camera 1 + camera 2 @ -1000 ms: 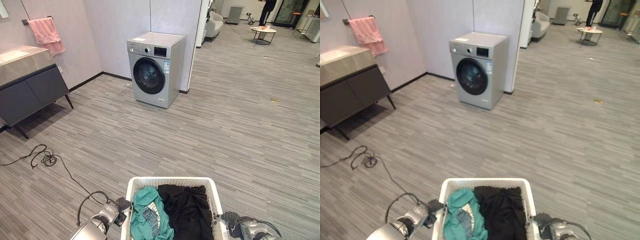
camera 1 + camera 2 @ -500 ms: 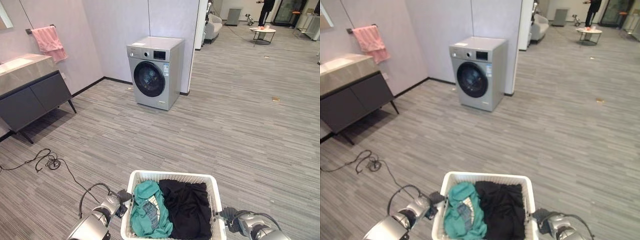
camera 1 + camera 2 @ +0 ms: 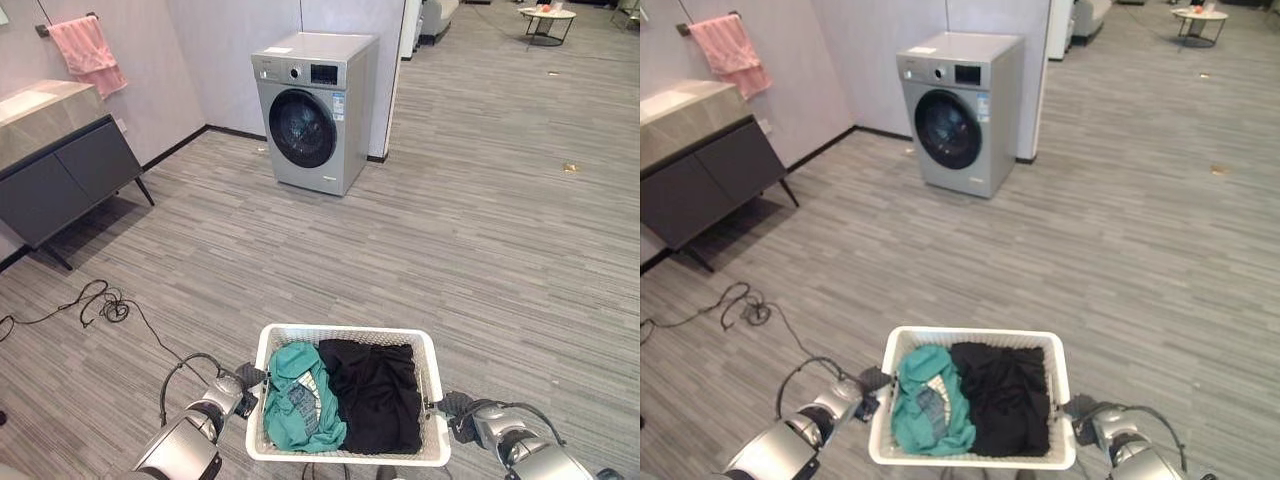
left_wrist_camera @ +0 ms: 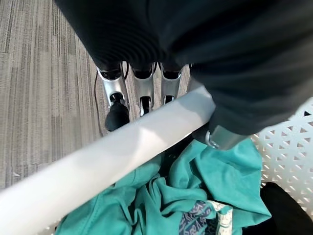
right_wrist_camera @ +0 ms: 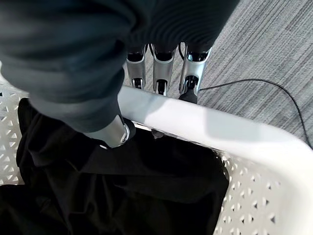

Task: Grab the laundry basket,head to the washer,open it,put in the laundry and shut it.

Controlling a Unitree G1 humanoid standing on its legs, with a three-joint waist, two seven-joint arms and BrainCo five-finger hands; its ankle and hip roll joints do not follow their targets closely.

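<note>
Because the washer (image 3: pixel 313 108) stands well ahead at twelve o'clock, the carried laundry basket (image 3: pixel 349 455) could tip, spilling laundry (image 3: pixel 345 395), should either grip slip: left hand (image 4: pixel 142 85) and right hand (image 5: pixel 161 73) each clasp its rim.
</note>
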